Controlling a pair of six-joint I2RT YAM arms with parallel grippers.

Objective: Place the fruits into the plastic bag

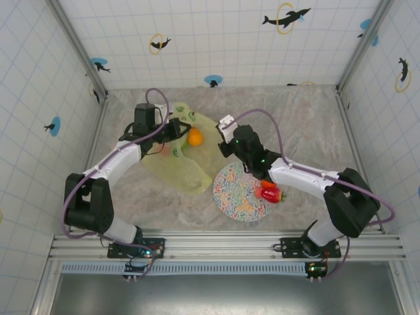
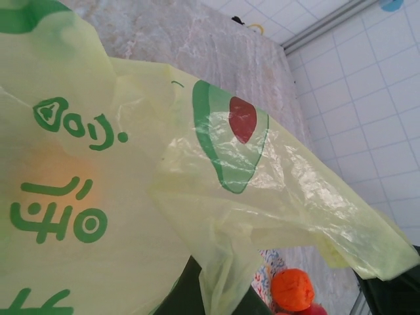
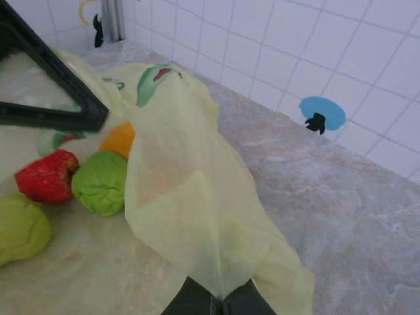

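The plastic bag (image 1: 186, 164) lies crumpled on the table, yellow-green with green print. My left gripper (image 1: 176, 131) is shut on a fold of the plastic bag (image 2: 216, 197), which hangs between its dark fingers (image 2: 177, 298). My right gripper (image 3: 216, 302) is shut on the edge of the bag's thin upper layer (image 3: 190, 197) and holds it up. Under that raised layer lie a red fruit (image 3: 47, 176), a round green one (image 3: 100, 182), a green pear (image 3: 20, 226) and an orange one (image 3: 118, 139). An orange fruit (image 1: 195, 136) shows at the bag's mouth from above.
The speckled plate (image 1: 237, 193) sits right of the bag, under my right arm, with a red fruit (image 1: 270, 195) and an orange fruit (image 1: 268, 184) on it. The left wrist view shows that orange fruit (image 2: 292, 289) beyond the bag. Tiled walls enclose the table.
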